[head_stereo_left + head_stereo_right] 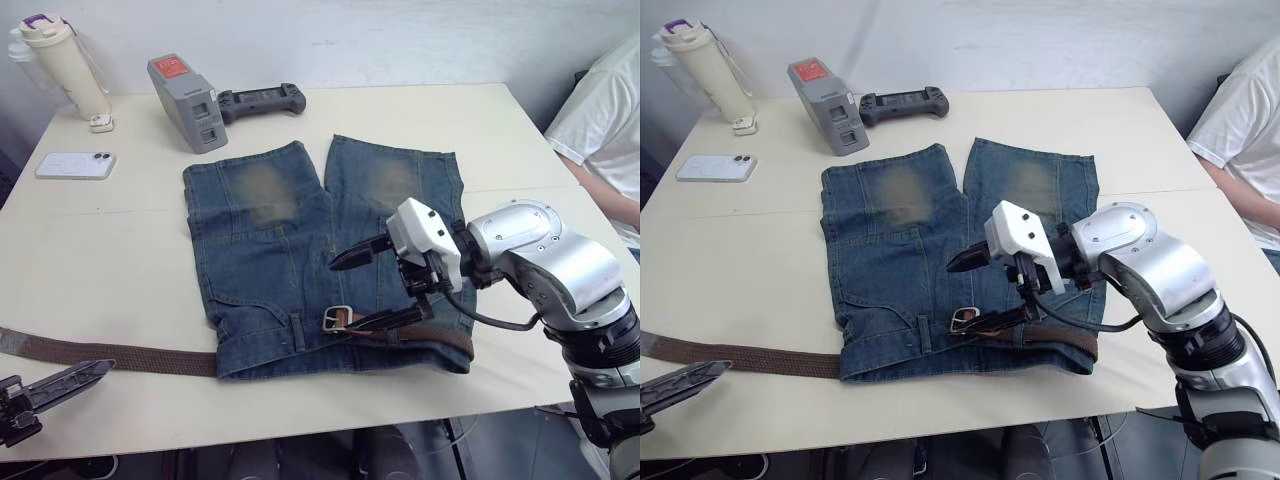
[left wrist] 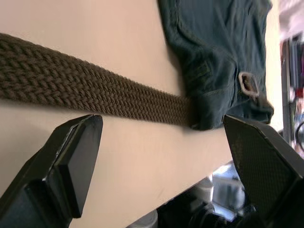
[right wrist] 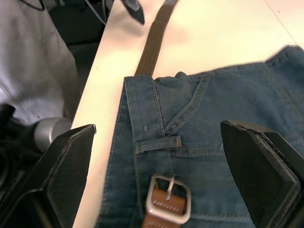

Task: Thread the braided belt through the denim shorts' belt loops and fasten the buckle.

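The denim shorts [image 1: 250,260] lie flat on the table, waistband toward the front edge. The braided belt [image 1: 120,353] comes out of the waistband's left end and trails left across the table. Its silver buckle [image 1: 338,319] rests on the middle of the waistband, beside a belt loop [image 1: 298,330]. My right gripper [image 1: 365,292] hovers open just right of the buckle, lower finger well above the belt's tan end, nothing held. In the right wrist view the buckle [image 3: 167,205] lies between the spread fingers. My left gripper [image 2: 161,126] is open near the front left edge, just short of the belt [image 2: 95,88].
At the back left stand a cream bottle [image 1: 62,62], a white phone [image 1: 76,165], a grey device [image 1: 187,102] and a black controller [image 1: 262,100]. A person in a white shirt [image 1: 600,120] sits at the right. The table's front edge [image 1: 300,425] runs close below the waistband.
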Controlling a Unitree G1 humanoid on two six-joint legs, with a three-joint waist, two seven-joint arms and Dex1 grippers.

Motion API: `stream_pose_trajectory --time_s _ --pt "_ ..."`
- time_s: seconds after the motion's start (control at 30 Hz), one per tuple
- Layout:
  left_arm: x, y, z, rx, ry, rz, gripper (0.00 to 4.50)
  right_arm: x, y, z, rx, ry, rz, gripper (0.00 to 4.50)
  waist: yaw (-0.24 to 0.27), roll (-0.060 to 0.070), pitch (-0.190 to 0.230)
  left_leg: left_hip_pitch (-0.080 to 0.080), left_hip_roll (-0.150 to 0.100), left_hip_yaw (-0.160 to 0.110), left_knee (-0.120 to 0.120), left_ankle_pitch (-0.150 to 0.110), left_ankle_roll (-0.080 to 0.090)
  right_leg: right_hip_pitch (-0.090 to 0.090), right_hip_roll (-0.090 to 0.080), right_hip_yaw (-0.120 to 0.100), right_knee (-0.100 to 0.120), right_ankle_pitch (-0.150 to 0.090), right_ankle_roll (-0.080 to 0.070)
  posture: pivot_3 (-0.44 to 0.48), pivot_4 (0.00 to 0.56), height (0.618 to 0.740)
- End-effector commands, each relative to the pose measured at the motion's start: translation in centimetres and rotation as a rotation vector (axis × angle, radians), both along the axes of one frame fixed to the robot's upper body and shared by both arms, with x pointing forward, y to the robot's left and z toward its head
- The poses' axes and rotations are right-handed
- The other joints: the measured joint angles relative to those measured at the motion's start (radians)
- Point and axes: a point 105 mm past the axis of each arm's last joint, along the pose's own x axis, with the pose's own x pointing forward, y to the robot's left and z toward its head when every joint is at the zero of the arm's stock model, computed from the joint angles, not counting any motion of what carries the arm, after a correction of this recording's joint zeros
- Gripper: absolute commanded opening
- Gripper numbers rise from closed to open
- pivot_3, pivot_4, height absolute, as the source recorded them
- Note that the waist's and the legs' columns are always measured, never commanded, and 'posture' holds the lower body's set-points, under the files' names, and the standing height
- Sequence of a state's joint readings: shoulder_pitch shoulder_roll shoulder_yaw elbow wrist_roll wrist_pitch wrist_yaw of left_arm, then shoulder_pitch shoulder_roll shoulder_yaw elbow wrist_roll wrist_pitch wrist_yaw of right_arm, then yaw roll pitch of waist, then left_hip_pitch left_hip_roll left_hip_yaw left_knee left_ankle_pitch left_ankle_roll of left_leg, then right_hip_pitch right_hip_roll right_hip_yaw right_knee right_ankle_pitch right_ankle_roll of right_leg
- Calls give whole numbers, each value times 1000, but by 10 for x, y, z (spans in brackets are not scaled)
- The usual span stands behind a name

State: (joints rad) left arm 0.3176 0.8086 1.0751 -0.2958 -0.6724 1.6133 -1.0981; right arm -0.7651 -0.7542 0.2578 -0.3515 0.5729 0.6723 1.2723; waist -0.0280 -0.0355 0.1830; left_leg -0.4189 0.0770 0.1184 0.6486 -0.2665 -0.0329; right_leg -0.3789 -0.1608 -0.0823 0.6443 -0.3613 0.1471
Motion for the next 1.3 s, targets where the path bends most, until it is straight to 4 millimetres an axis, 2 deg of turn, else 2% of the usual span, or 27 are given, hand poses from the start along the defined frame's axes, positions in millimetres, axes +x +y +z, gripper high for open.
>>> stream_pose_trajectory --time_s 0.03,0.13,0.23,0.33,0.5,0.57,0.67,0.77,1.0,1.27,1.3 --pt "-8 9 -9 -7 -16 149 4446 0 4 3 -30 -114 53 4476 0 0 0 1 0 0 0 0 0 1 0 0 0 0 0 0 150 740" --pt "-7 8 -13 -72 -40 199 4446 0 4 2 -43 -119 59 4476 0 -1 -1 1 0 0 0 -1 0 1 -1 1 0 0 0 0 150 740" --pt "-14 7 -34 -181 28 251 4446 1 4 2 -33 -126 41 4476 -2 -2 -1 2 1 0 0 -1 0 2 -1 1 0 0 0 0 150 740" --pt "-6 9 -45 -229 65 296 4446 3 4 3 -27 -137 28 4476 -2 -2 -1 10 1 -1 -2 -3 0 5 -2 3 0 0 -1 0 150 740" --pt "-2 14 -65 -293 129 383 4446 7 0 8 -29 -160 -6 4476 3 0 -2 12 1 0 -1 -3 -1 6 -3 2 2 0 -1 0 150 740" --pt "0 15 -70 -332 131 414 4446 8 -1 8 -32 -165 -15 4476 6 6 -4 13 0 0 -1 -3 -1 6 -3 2 2 0 -1 0 150 740" --pt "10 7 -80 -379 130 438 4446 9 -2 9 -33 -168 -26 4476 6 16 -8 14 0 1 -1 -3 -1 6 -3 3 3 0 -1 0 150 740" --pt "21 3 -82 -417 106 461 4446 10 -1 11 -28 -173 -34 4476 20 26 -14 15 -1 2 -1 -3 -1 7 -3 3 3 0 -1 0 150 740" --pt "41 -1 -86 -436 96 520 4446 13 -4 13 -29 -196 -60 4476 36 27 -14 17 -3 1 0 -3 0 12 -5 2 3 0 -1 0 150 740" --pt "52 -13 -88 -477 105 525 4446 13 -4 14 -25 -204 -76 4476 39 27 -15 17 -3 1 0 -3 0 12 -5 2 2 0 0 0 150 740" --pt "52 -13 -90 -479 113 530 4194 13 -4 15 -24 -206 -81 4499 40 27 -15 17 -3 1 0 -3 0 12 -4 2 2 0 0 0 150 740"
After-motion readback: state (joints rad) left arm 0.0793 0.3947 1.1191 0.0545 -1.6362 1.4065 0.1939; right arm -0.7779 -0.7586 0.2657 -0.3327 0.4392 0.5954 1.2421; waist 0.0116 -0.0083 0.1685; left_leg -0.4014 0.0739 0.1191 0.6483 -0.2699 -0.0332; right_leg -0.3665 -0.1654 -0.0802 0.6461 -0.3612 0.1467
